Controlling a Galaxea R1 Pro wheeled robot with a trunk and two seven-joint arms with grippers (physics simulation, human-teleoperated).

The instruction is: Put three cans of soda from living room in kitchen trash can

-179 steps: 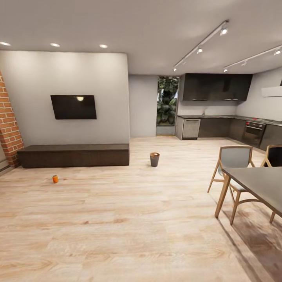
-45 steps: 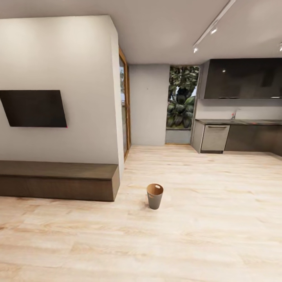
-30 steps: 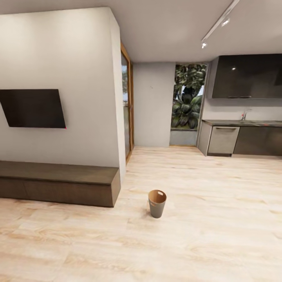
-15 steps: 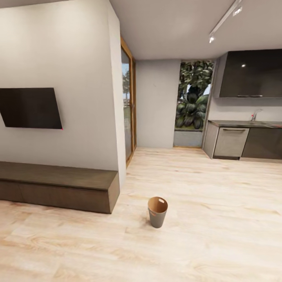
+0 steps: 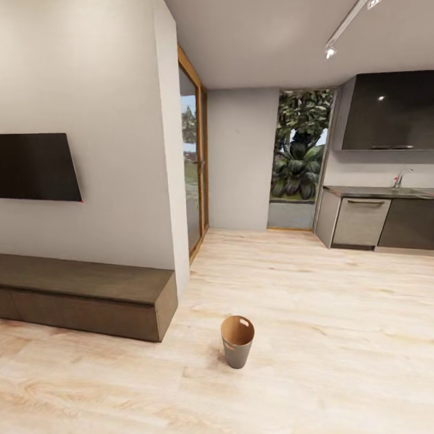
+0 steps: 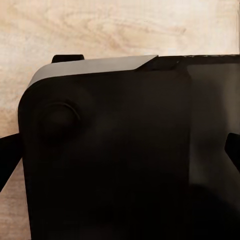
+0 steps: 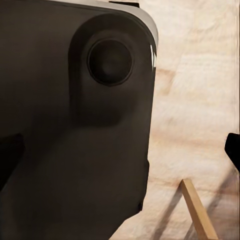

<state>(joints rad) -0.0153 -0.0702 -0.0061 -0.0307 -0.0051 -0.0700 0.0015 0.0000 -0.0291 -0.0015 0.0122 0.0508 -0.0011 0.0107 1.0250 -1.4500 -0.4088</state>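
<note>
- The light wood plank floor (image 5: 313, 313) runs from the foreground back to the kitchen in the head view, and shows again under both wrist cameras.
- A pale wall (image 5: 90, 120) takes up the left side, ending at a corner near the middle of the view.
- A dark flat TV (image 5: 36, 167) hangs on that wall, cut off by the picture edge.
- Below it, a long, low dark-brown bench (image 5: 90, 295) stands along the foot of the wall.
- Past the wall corner is a wood-framed glass door (image 5: 191, 169), and further back a tall window with leafy green plants (image 5: 298, 150) behind it.
- At the right, dark kitchen cabinets (image 5: 392, 111) hang above a grey surface (image 5: 380, 191) with a tap, and a steel-fronted appliance (image 5: 360, 222) sits below.
- The tash can (image 5: 236, 342) stands upright on the floor in the lower middle, just off the end of the bench but not touching it; its inside is orange-brown, its outside grey.
- In the left wrist view a black rounded robot part (image 6: 130, 155) blocks the claw, so I cannot tell its state.
- In the right wrist view a similar black body (image 7: 75, 125) hides the claw, so again I cannot tell; a thin wooden leg (image 7: 197, 210) slants over the floor beside it.
</note>
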